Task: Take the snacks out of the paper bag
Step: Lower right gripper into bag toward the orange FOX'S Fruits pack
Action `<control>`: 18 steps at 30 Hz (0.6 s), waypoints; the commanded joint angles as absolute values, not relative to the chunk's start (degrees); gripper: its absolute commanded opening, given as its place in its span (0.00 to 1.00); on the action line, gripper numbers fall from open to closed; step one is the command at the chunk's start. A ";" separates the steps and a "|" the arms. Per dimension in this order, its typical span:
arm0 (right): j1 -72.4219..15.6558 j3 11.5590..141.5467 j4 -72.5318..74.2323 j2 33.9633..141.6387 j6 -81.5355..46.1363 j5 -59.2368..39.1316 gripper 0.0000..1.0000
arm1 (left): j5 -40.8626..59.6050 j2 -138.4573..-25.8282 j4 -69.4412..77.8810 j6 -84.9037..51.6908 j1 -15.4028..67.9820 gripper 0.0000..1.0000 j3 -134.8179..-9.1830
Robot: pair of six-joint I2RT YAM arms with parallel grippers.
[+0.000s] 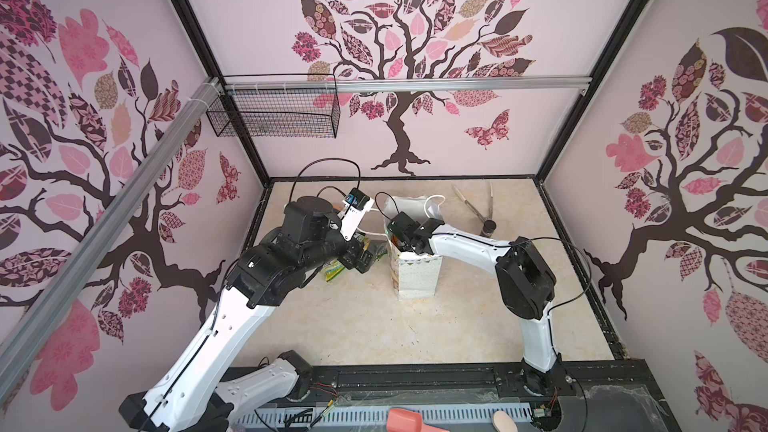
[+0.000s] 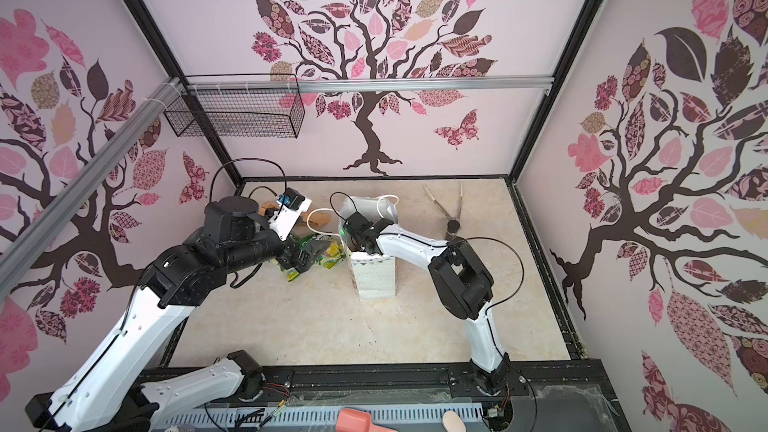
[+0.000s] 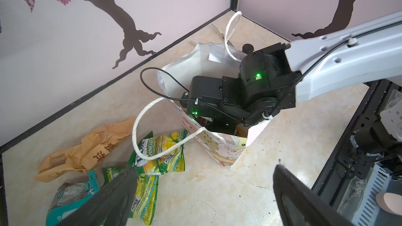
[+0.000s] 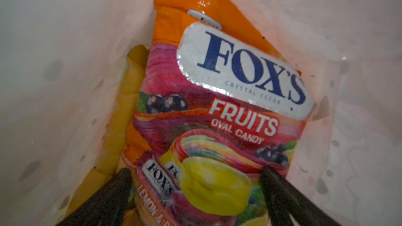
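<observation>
In the paper bag (image 1: 415, 280): my right gripper (image 4: 195, 170) and at least 2 packets; other snacks (image 3: 161, 155) lie at its 9 o'clock.

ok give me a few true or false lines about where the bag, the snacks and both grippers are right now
1. The right gripper is inside the paper bag with its jaws open. True.
2. The paper bag lies on its side. False: it stands upright on the table.
3. The bag is empty. False: an orange Fox's Fruits packet is in it, between the right gripper's open jaws.
4. The tan-orange packet lies on the table outside the bag. True.
5. The left gripper is shut on a packet. False: its jaws are open and grip nothing; the green-and-yellow packets lie loose on the table.
</observation>
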State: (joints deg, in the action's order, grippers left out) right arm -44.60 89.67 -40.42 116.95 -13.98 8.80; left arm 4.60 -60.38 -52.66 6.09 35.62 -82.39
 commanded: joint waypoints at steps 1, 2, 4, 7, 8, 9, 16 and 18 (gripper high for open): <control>-43.55 86.15 -39.33 119.79 -15.20 7.36 0.94 | 5.29 -59.88 -50.89 6.39 35.94 0.99 -84.55; -43.34 85.67 -39.12 119.75 -15.34 6.90 0.93 | 5.38 -59.80 -50.89 6.33 35.92 0.99 -84.55; -43.02 84.82 -38.77 119.70 -15.47 6.38 0.90 | 5.42 -59.63 -50.52 6.46 35.86 0.99 -84.43; -42.68 84.38 -38.50 119.35 -15.37 6.02 0.84 | 5.19 -59.75 -50.32 6.50 35.89 0.99 -84.51; -42.52 84.38 -38.50 119.22 -15.32 5.74 0.81 | 5.23 -59.85 -50.25 6.50 35.86 0.99 -84.45; -42.34 84.41 -38.50 119.18 -15.30 5.39 0.78 | 5.29 -59.87 -50.18 6.42 35.86 0.99 -84.30; -41.81 83.89 -38.14 117.99 -15.34 4.05 0.48 | 4.85 -59.56 -50.26 6.41 35.89 0.99 -83.85; -41.83 84.15 -38.25 117.44 -15.40 3.80 0.41 | 4.67 -59.59 -50.21 6.35 35.86 0.99 -83.72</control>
State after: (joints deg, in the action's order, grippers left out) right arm -42.17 86.32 -35.29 116.53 -15.20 5.89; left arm 4.75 -60.36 -51.57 6.07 35.68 -82.39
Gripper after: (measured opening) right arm 0.417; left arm 0.986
